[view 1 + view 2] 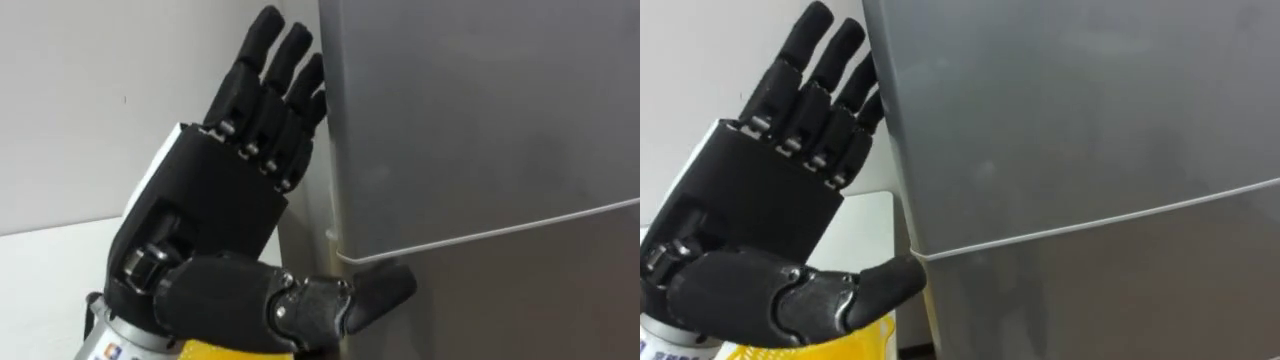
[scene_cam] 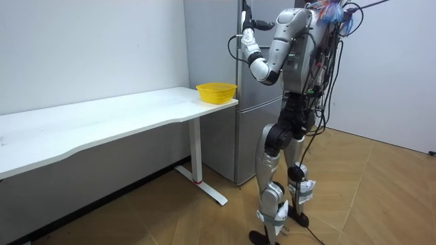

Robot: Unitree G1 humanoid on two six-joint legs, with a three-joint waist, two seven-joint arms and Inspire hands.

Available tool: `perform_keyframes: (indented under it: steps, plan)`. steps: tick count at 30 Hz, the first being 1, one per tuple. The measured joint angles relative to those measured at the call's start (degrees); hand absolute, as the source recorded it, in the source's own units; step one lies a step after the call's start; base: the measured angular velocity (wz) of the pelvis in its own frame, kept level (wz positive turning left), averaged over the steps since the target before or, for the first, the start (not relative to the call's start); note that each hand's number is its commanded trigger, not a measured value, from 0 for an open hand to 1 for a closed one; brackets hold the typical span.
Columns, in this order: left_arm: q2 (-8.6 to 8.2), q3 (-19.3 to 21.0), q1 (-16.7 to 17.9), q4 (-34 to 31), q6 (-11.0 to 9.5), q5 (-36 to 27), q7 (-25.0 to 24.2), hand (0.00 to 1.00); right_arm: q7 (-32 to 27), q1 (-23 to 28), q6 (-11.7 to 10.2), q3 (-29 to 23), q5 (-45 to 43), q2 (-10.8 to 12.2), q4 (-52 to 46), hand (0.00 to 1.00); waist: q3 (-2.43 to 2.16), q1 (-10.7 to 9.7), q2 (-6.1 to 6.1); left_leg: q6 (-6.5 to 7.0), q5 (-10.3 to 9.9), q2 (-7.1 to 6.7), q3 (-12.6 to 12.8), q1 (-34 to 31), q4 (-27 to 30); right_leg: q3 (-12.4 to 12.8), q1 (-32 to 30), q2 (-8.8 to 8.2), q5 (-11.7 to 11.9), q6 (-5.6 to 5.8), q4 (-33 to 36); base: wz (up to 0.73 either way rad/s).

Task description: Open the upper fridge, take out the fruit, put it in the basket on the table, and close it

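Note:
A grey fridge (image 1: pixel 480 150) stands right in front of me, its upper door (image 1: pixel 1070 110) closed above a thin seam that parts it from the lower door (image 1: pixel 520 300). My left hand (image 1: pixel 215 200) is raised at the door's left edge, open, with straight fingers (image 1: pixel 290 70) reaching along the side of the upper door and the thumb (image 1: pixel 375 290) lying at the seam. In the room view I stand upright before the fridge (image 2: pixel 248 88) with the left hand (image 2: pixel 246 30) up at the door's edge.
A white table (image 2: pixel 116 116) runs along the wall to the fridge's left, with a yellow basket (image 2: pixel 216 92) at its near end beside the fridge. A white wall (image 1: pixel 120 100) is behind my hand. Wooden floor lies open behind me.

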Motion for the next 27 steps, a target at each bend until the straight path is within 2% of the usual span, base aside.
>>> perform_keyframes:
  steps: [17, 24, 25, 27]
  plan:
    - [1.42, -0.4, 1.3, 0.3, 0.7, -2.1, -2.8, 0.00, 0.8, -0.6, 1.4, 0.1, -0.1, -0.2, 0.1, 0.00, 0.22, 0.0, -0.33, 0.00, 0.0, 0.00, 0.2, 0.0, 0.0, 0.1, 0.0, 0.00, -0.1, -0.01, 0.0, 0.00]
    - [1.48, -0.3, 1.3, 0.4, 0.9, -2.1, -4.5, 0.00, 0.8, -0.6, 2.1, 0.1, -0.1, -0.3, -0.6, 0.00, 0.28, 0.2, -0.42, 0.00, 0.0, 0.00, 0.3, -0.1, 0.0, 0.2, -0.2, 0.00, -0.1, -0.02, 0.0, 0.00]
    - [1.48, -0.3, 1.3, 0.4, 0.9, -2.1, -4.7, 0.09, 0.8, -0.6, 2.1, 0.1, -0.1, -0.3, -0.7, 0.00, 0.28, 0.2, -0.42, 0.00, 0.0, 0.00, 0.3, -0.1, 0.0, 0.2, -0.2, 0.00, -0.1, -0.02, 0.0, 0.00]
    - [1.48, -0.3, 1.3, 0.4, 1.0, -2.1, -4.9, 0.54, 0.8, -0.6, 2.1, 0.1, -0.1, -0.3, -0.7, 0.00, 0.27, 0.2, -0.41, 0.00, 0.0, 0.00, 0.3, -0.1, 0.0, 0.2, -0.2, 0.00, -0.1, -0.02, 0.1, 0.00]
